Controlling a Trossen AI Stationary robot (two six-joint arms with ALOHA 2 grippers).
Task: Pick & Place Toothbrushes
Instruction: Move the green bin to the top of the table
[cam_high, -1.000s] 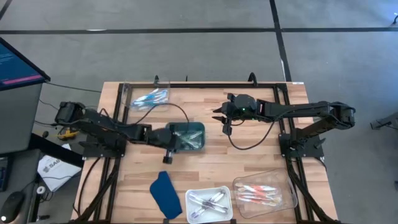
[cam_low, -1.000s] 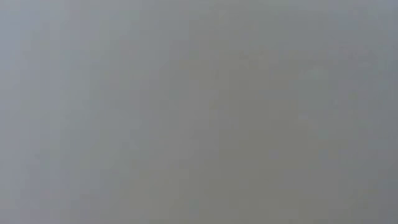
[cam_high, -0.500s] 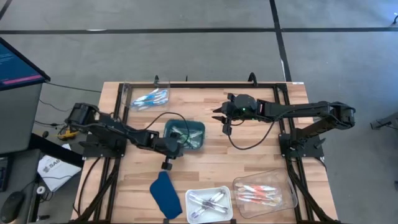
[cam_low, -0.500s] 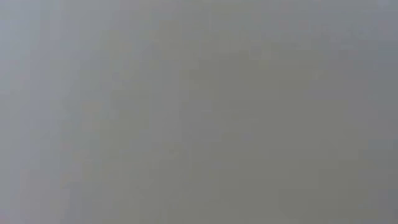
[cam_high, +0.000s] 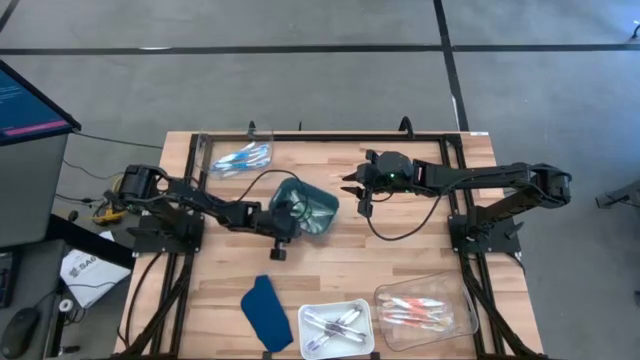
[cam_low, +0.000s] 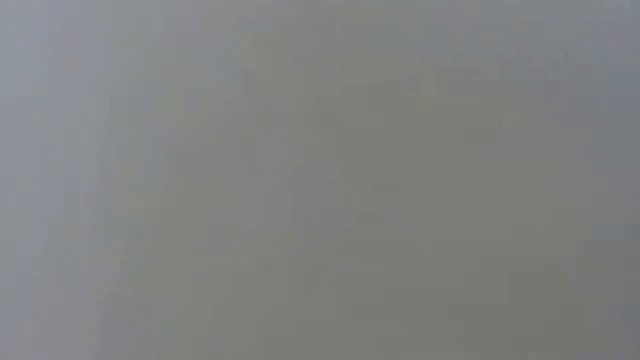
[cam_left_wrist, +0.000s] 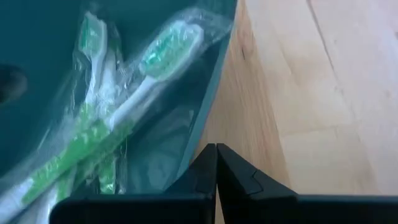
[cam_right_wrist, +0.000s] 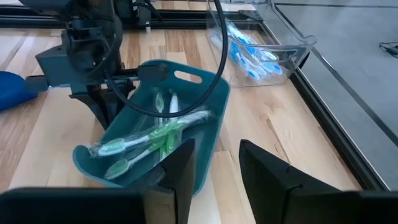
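Observation:
A teal tray (cam_high: 305, 208) at the table's middle holds a few wrapped green toothbrushes (cam_left_wrist: 118, 112). It stands tilted, its handle end (cam_right_wrist: 186, 76) raised and its other end (cam_right_wrist: 118, 177) low on the table. My left gripper (cam_left_wrist: 216, 152), shut, is at the tray's left wall and shows in the high view as well (cam_high: 288, 220). To the right of the tray, above the table, my right gripper (cam_right_wrist: 214, 168) hovers open with nothing between its fingers (cam_high: 352, 187). The low view shows only grey. My left gripper has its shut fingertips (cam_left_wrist: 211, 163) against the outer side of the teal tray's wall, just below the rim (cam_left_wrist: 200, 140). The fingers come from the table's left, slanting down. The tray leans away from them, tipped up on one side.
At the far left stands a clear tray (cam_high: 238, 157) of blue toothbrushes. Along the near edge are a white tray (cam_high: 335, 327) of purple-grey ones, a clear tray (cam_high: 425, 308) of pink-orange ones and a dark blue flat piece (cam_high: 265, 312). Black frame rails line the table's left and right sides.
My left gripper has gone down and toward the table's right edge, against the teal tray. The tray, flat on the table before, has turned a little and tipped up on one side, with the green toothbrushes still in it.

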